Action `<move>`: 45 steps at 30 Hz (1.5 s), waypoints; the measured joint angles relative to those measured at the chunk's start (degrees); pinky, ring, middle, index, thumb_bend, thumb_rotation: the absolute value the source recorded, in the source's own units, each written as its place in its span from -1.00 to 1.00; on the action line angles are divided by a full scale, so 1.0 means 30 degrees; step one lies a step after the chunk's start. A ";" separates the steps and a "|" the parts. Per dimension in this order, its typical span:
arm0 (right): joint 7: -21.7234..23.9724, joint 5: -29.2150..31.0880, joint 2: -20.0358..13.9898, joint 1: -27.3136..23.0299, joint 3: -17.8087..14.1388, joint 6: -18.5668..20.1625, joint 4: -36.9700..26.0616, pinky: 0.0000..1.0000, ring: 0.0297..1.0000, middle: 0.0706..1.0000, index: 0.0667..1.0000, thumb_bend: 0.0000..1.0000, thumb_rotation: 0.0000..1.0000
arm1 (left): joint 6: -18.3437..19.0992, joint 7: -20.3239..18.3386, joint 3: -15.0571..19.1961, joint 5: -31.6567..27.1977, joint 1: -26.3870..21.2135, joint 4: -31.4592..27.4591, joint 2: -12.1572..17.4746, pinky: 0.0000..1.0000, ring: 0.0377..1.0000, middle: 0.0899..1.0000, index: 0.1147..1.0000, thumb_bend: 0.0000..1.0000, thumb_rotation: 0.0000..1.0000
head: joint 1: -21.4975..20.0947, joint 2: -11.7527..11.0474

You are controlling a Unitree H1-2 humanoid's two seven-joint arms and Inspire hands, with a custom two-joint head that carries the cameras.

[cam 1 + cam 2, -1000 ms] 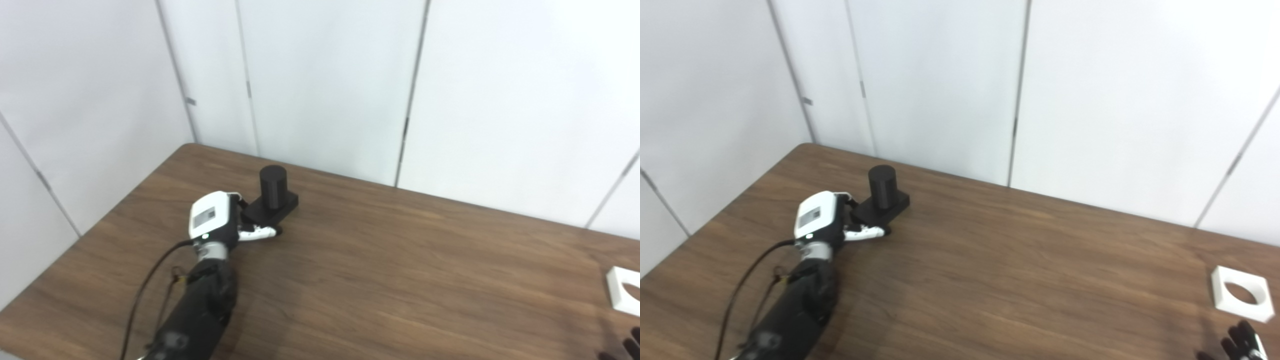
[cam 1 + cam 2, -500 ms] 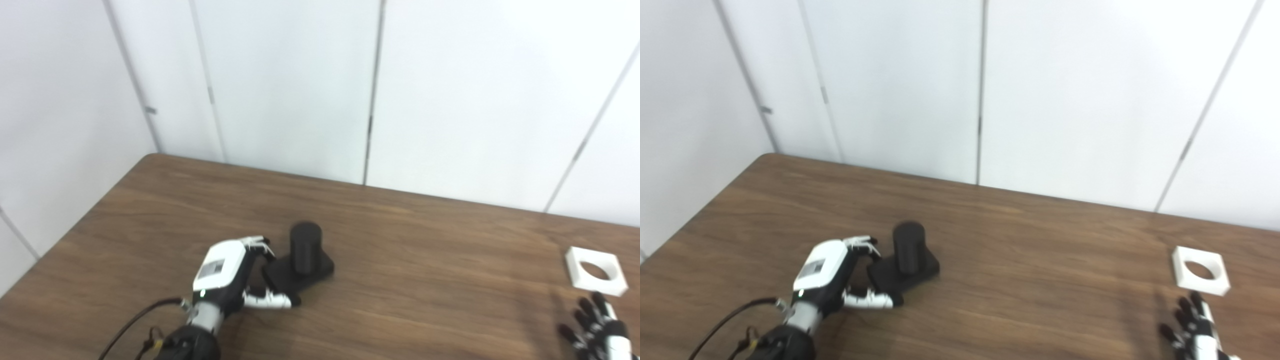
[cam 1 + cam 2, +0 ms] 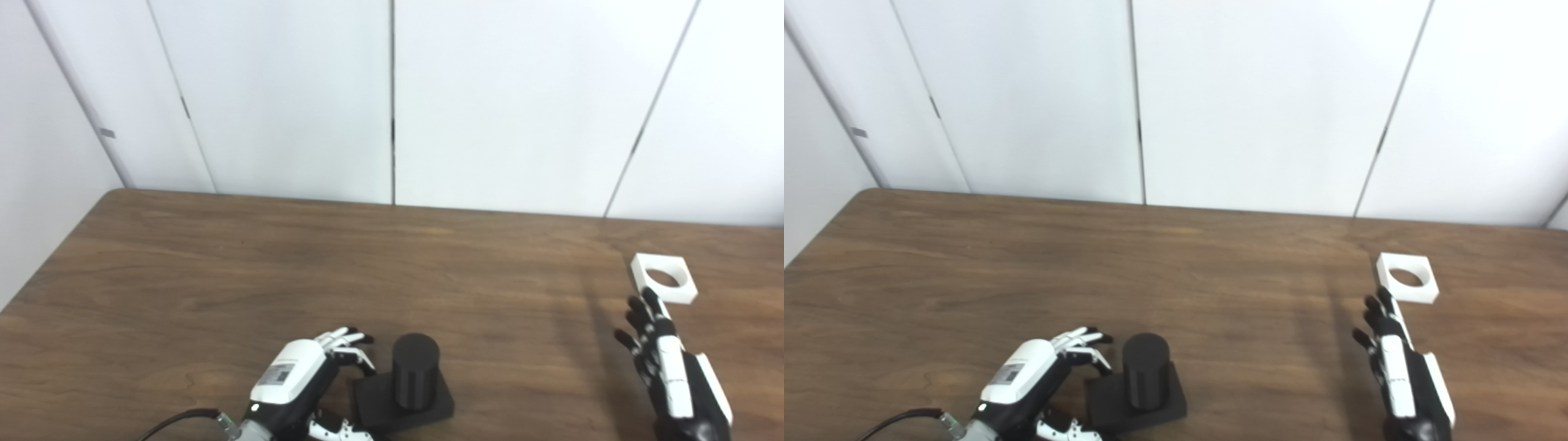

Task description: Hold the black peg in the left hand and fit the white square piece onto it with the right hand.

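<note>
The black peg (image 3: 415,369) stands upright on its square black base (image 3: 429,409) near the table's front edge, left of the middle. My left hand (image 3: 298,380) is at the base's left side, fingers (image 3: 346,343) curled over its back corner and thumb at its front corner, gripping it. The white square piece (image 3: 664,286) with a round hole lies flat at the right of the table. My right hand (image 3: 670,376) is open and empty, fingers stretched out, with the fingertips just short of the piece's near edge. It also shows in the right eye view (image 3: 1402,373).
The brown wooden table (image 3: 245,263) ends at white wall panels at the back and has its left edge close to a side wall. A black cable (image 3: 177,422) runs from my left wrist.
The camera has swung right and down. My left hand has drawn the peg from the far left corner towards the front edge. My right hand has risen into view towards the white piece.
</note>
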 measured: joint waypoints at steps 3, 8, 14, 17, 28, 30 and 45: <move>-0.0256 -0.0110 0.0011 0.0000 0.0074 0.0114 -0.0011 0.78 0.93 0.88 0.93 -0.05 1.00 | -0.1157 0.0002 -0.0341 0.0044 0.0057 0.0452 0.0116 0.88 0.86 0.67 -0.15 0.01 -0.91 | -0.0207 0.0090; -0.0425 -0.0259 0.0016 -0.0005 0.0248 0.0429 -0.0052 0.76 0.90 0.87 0.92 0.00 1.00 | -0.2266 0.0238 -0.0431 0.0141 -0.0001 0.1000 0.0123 0.97 0.87 0.65 -0.15 0.01 -0.91 | -0.0472 0.0265; -0.0471 -0.0628 0.0014 -0.0006 0.0361 0.0438 -0.0052 0.82 0.90 0.86 0.88 0.01 1.00 | -0.3167 0.0602 -0.0531 0.0573 -0.0237 0.1446 0.0310 0.99 0.88 0.65 -0.15 0.02 -0.91 | -0.1496 0.0412; -0.0470 -0.0978 -0.0001 -0.0017 0.0453 0.0530 -0.0095 0.95 0.91 0.87 0.85 -0.17 0.97 | -0.3465 0.0982 -0.0566 0.0806 -0.0240 0.1709 0.0309 1.00 0.89 0.65 -0.15 0.02 -0.91 | -0.1615 0.0412; 0.0377 -0.6466 -0.2624 -0.0322 0.0905 0.1750 -0.0827 0.68 0.75 0.75 0.68 -0.01 -0.40 | -0.3728 0.1124 -0.0540 0.0805 -0.0312 0.1882 0.0579 0.92 0.85 0.64 -0.15 0.02 -0.91 | -0.4046 0.0236; 0.0476 -0.7663 -0.3744 -0.0733 0.0843 0.2418 -0.0821 0.78 0.81 0.79 0.66 0.10 -0.33 | -0.3769 0.1125 -0.0439 0.0773 -0.0274 0.1883 0.0731 0.91 0.84 0.63 -0.15 0.02 -0.91 | -0.4747 0.0149; 0.3777 -1.0577 -0.8009 -0.6423 0.1178 0.5212 0.0924 0.69 0.86 0.79 0.58 0.51 -0.54 | -0.3945 0.1066 -0.0443 0.0462 -0.0299 0.1887 0.1094 0.87 0.82 0.63 -0.15 0.02 -0.91 | -0.6302 0.0149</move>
